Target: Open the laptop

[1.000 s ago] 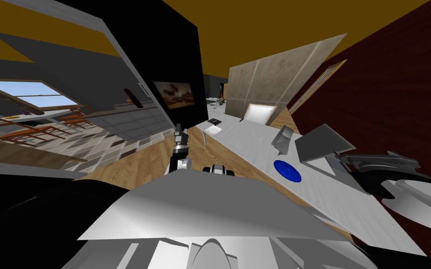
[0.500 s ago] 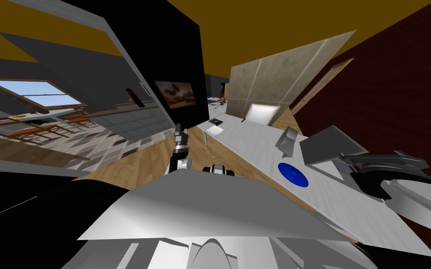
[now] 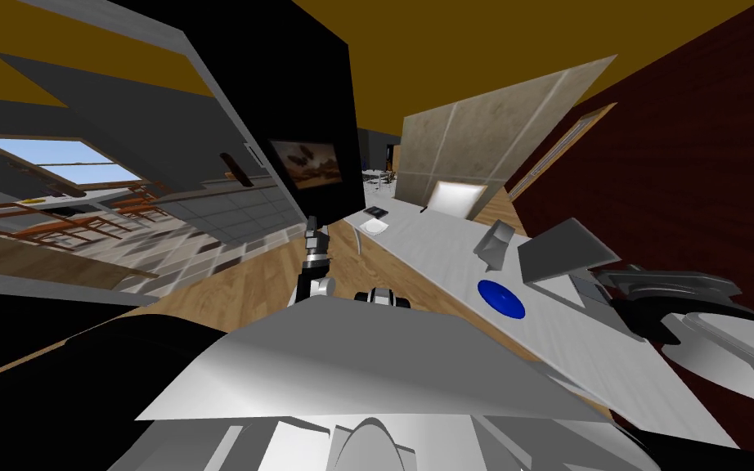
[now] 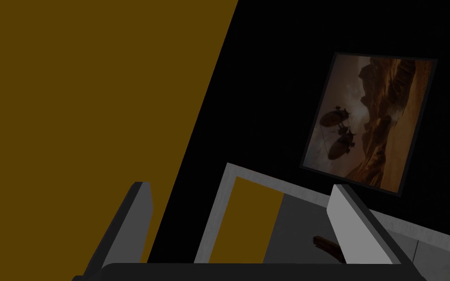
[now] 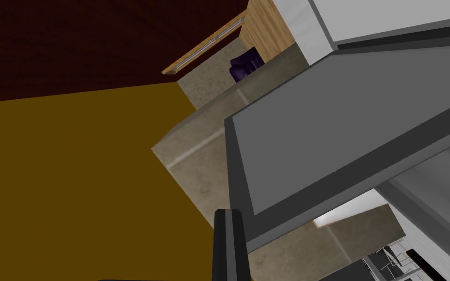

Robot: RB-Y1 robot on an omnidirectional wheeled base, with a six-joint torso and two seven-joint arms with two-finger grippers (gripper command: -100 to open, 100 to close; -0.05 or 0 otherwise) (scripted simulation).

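My whole body swayed and my right arm shifted a little in that second, while the laptop (image 3: 567, 245) on the white desk (image 3: 441, 245) kept its lid (image 5: 346, 136) partly raised beside my right gripper (image 3: 598, 284), its grip impossible to tell, so opening looked stalled.

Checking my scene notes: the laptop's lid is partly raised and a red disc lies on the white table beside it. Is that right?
Not quite. The disc is blue, not red, as the head view shows. The rest holds: the laptop has its lid partly raised, and the disc lies on the white table beside it.
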